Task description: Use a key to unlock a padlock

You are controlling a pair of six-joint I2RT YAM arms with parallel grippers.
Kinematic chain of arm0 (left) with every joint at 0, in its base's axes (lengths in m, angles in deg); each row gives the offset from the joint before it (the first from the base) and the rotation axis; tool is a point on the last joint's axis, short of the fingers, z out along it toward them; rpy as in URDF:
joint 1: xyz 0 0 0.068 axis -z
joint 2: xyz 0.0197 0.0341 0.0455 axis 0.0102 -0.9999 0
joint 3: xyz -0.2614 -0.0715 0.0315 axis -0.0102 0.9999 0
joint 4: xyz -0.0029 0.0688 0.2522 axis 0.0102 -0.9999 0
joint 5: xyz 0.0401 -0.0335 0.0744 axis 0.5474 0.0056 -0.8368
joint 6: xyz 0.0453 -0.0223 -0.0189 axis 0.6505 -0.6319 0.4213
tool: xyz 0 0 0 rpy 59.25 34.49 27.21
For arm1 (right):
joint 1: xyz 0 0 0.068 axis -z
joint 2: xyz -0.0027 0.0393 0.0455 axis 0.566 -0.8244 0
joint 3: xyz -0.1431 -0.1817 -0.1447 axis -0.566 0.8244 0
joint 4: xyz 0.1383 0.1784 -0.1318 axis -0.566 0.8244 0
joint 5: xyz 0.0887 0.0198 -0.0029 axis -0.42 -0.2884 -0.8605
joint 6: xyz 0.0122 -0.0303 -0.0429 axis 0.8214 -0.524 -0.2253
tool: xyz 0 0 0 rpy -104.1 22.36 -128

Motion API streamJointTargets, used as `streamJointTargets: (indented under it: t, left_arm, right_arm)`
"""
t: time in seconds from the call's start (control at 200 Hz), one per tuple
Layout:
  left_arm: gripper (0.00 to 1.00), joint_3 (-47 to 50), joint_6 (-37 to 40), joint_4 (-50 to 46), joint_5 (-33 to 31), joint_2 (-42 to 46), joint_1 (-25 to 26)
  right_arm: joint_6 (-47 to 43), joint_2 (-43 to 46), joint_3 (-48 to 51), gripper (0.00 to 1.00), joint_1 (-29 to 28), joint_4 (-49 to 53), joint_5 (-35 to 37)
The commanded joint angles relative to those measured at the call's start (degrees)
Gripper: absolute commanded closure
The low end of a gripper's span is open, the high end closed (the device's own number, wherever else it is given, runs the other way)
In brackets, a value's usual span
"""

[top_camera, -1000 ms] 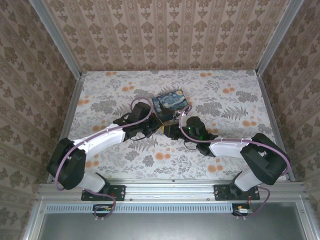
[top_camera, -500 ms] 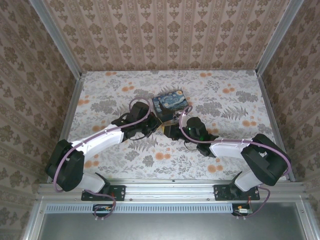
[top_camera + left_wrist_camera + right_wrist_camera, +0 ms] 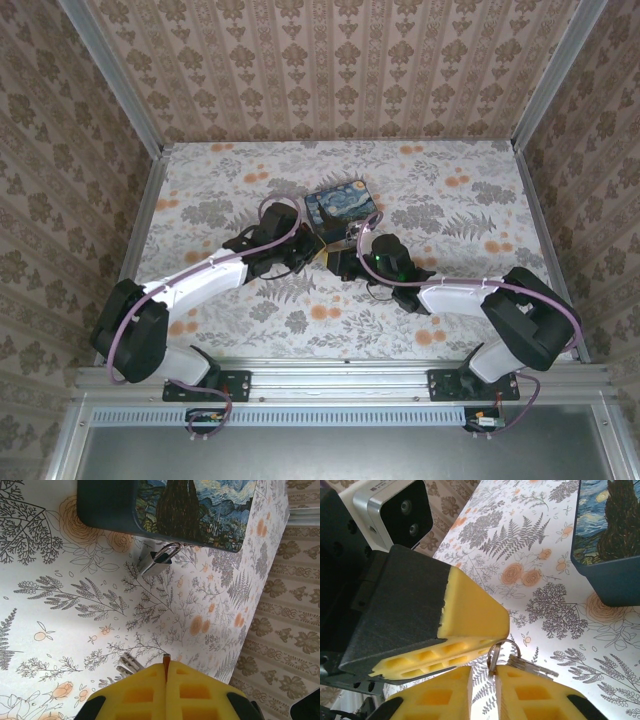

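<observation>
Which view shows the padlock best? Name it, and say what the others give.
Left wrist view: the padlock is sharp and unobstructed, its shackle hooked at the blue box's edge. From the top external view that spot is too small to make out. The right wrist view frames the box's corner and the keys instead.

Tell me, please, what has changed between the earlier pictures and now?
The left arm rose slightly, and the right gripper held its place; its fingers straddle the key ring, narrowly apart. The blue painted box stayed put.
</observation>
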State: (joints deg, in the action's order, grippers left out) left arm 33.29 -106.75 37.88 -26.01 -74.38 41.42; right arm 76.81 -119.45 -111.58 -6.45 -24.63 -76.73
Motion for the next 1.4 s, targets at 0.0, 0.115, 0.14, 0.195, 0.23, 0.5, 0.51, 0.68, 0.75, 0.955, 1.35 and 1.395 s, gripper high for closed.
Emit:
streamJointTargets:
  t: [0.0, 0.115, 0.14, 0.195, 0.23, 0.5, 0.51, 0.68, 0.75, 0.955, 1.35, 1.395]
  left_arm:
    - [1.0, 0.29, -1.44, 1.13, 0.48, 1.36, 0.56]
    - [1.0, 0.52, -1.48, 1.11, 0.22, 1.77, 0.51]
    - [1.0, 0.68, -1.52, 1.23, 0.27, 1.78, 0.54]
    - [1.0, 0.65, -1.48, 1.15, 0.26, 1.87, 0.47]
    - [1.0, 0.8, -1.45, 1.19, 0.22, 2.04, 0.51]
    - [0.9, 2.04, 0.59, -0.28, -1.23, 4.12, -0.19]
    - [0.89, 2.11, 0.69, -0.28, -1.2, 4.3, -0.22]
    - [0.76, 2.62, 5.47, -4.07, -1.78, 7.35, -2.24]
    - [0.74, 2.59, 10.9, -4.95, -0.77, 9.07, -4.03]
    - [0.75, 2.13, 30.24, -0.69, 19.65, 7.32, -9.39]
    - [0.72, 8.25, 37.97, 23.79, 42.56, -0.37, -12.45]
    - [0.71, 9.04, 39.61, 26.31, 44.44, -0.38, -13.5]
  right_arm:
    - [0.12, -0.55, -2.24, 0.88, -0.49, 0.11, 1.04]
    - [0.3, -0.38, -2.34, 0.94, -0.47, 0.94, 1.66]
    - [0.3, -0.35, -2.32, 0.94, -0.47, 1.02, 1.8]
    - [0.24, 0.03, -1.95, 0.94, -0.43, 1.03, 1.93]
    - [0.13, 0.29, -1.75, 0.94, -0.33, 1.08, 1.83]
    - [-2.77, 4.12, -1.12, 0.98, 0.48, 5.22, -0.13]
    - [-2.99, 4.27, -1.03, 0.98, 0.56, 5.39, -0.34]
    - [-5.2, 5.76, -1.05, 0.99, 1.91, 8.7, -4.44]
    - [-5.58, 6.06, -0.8, 0.99, 3.28, 9.35, -8.32]
    - [-5.45, 6.06, -2.13, 0.98, 8.03, 13.52, -22.95]
    - [-2.17, 8.69, -4.6, 0.97, 13.48, 18.8, -35.54]
    - [-2.12, 8.62, -4.9, 0.97, 13.83, 20.16, -35.56]
